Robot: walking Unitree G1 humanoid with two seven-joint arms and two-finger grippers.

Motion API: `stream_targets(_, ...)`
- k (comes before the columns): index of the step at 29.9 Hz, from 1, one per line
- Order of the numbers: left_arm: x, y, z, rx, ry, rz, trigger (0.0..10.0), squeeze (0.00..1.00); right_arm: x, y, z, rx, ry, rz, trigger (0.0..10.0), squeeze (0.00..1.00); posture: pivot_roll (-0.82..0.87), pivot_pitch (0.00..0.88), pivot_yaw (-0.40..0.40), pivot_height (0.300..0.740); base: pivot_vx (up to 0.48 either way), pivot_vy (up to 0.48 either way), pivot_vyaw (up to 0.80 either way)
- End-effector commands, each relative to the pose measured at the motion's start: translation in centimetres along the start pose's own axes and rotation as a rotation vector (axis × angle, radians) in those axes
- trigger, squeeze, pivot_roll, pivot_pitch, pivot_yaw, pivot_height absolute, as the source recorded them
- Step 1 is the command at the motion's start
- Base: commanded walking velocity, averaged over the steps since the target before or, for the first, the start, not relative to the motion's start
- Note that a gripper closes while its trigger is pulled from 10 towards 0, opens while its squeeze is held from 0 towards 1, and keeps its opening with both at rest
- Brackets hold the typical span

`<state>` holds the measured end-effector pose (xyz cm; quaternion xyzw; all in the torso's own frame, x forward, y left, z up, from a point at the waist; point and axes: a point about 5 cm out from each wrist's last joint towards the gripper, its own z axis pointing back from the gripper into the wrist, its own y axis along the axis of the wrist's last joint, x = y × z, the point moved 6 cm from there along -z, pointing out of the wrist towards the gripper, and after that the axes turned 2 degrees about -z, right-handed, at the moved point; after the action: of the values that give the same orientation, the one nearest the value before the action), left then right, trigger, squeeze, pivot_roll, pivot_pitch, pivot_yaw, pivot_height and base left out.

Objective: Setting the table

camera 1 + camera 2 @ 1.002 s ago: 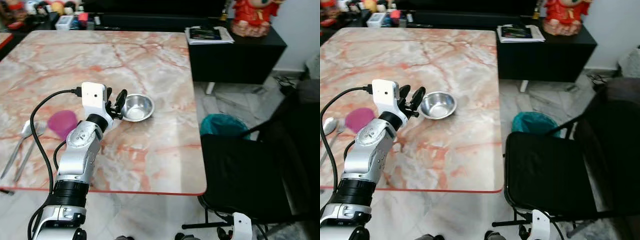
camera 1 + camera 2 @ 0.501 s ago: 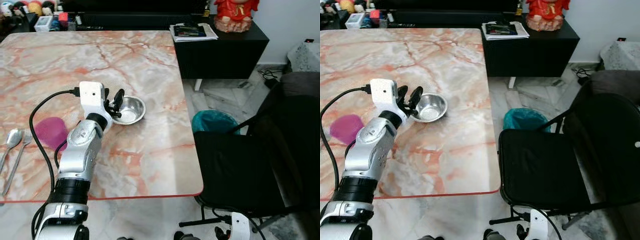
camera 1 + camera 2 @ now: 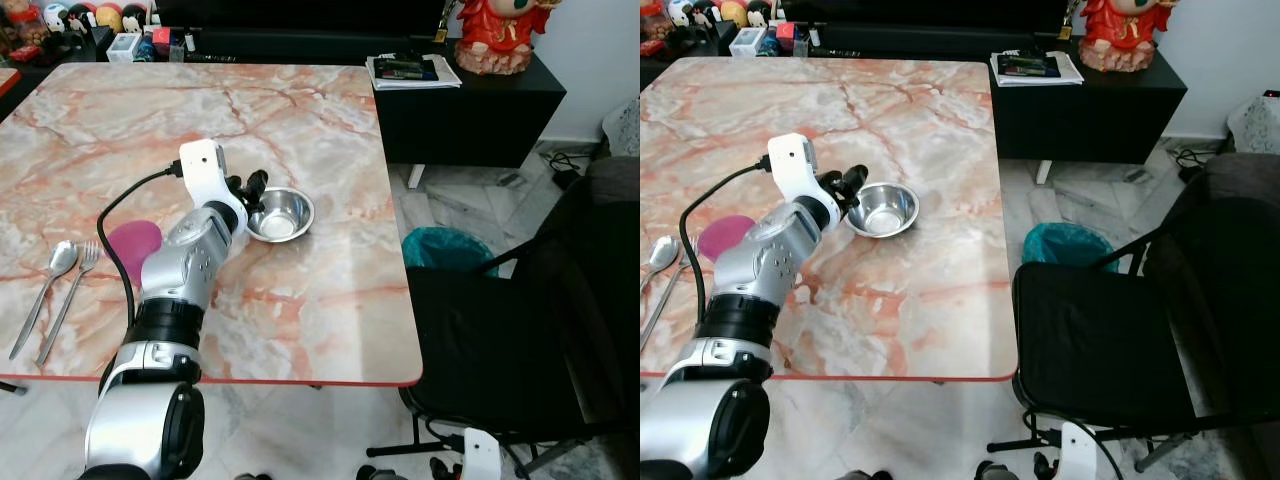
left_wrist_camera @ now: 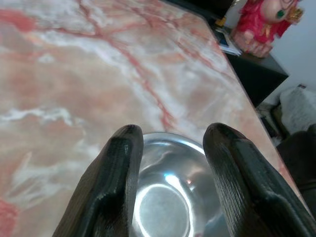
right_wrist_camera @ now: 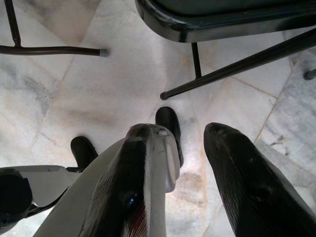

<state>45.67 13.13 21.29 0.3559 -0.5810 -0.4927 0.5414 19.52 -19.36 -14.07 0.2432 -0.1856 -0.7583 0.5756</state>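
Observation:
A small steel bowl (image 3: 281, 213) sits on the marble table (image 3: 300, 120), right of the middle. My left gripper (image 3: 251, 190) hovers at the bowl's left rim, open; in the left wrist view its fingers (image 4: 116, 173) stand apart with the bowl (image 4: 168, 195) just beyond them and nothing held. A pink cup (image 3: 135, 239) stands to the left of the arm. A spoon (image 3: 49, 272) and a fork (image 3: 74, 279) lie side by side near the table's left front. My right gripper (image 5: 180, 129) hangs open, low over the floor.
A black chair (image 3: 505, 345) stands at the table's right front corner, with a teal bin (image 3: 450, 251) behind it. A black cabinet (image 3: 470, 105) with books and a red figurine (image 3: 500, 35) lies beyond. Clutter lines the table's far edge.
The head view swung right and back again. My left gripper has edged closer to the bowl's rim, the arm reaching further across the table. The bowl, cup and cutlery stay put.

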Motion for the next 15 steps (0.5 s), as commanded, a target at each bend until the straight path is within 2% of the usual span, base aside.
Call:
stream_targets(1,-0.2,-0.1,-0.2,-0.035,0.012,-0.007,10.0,0.0,0.2,-0.6,0.1,-0.015,-0.009,-0.002,10.0,0.0,-0.03,0.164,-0.011,0.74,0.0,0.0,0.0)
stream_targets(3,-0.6,-0.2,-0.8,-0.094,0.036,0.01,10.0,0.0,-0.6,-0.8,0.0,-0.019,-0.001,-0.003,10.0,0.0,-0.03,0.168,-0.01,0.74,0.0,0.0,0.0)
stream_targets(8,-0.9,-0.4,-0.9,-0.133,0.06,-0.001,10.0,0.0,-0.8,-0.5,-0.1,-0.016,-0.001,-0.005,10.0,0.0,-0.04,0.172,-0.007,0.74,0.0,0.0,0.0)
stream_targets(15,-0.9,-2.0,-0.9,-0.193,0.06,0.051,10.0,0.0,-0.3,0.2,-0.2,-0.006,-0.004,-0.004,10.0,0.0,-0.04,0.174,-0.006,0.74,0.0,0.0,0.0)
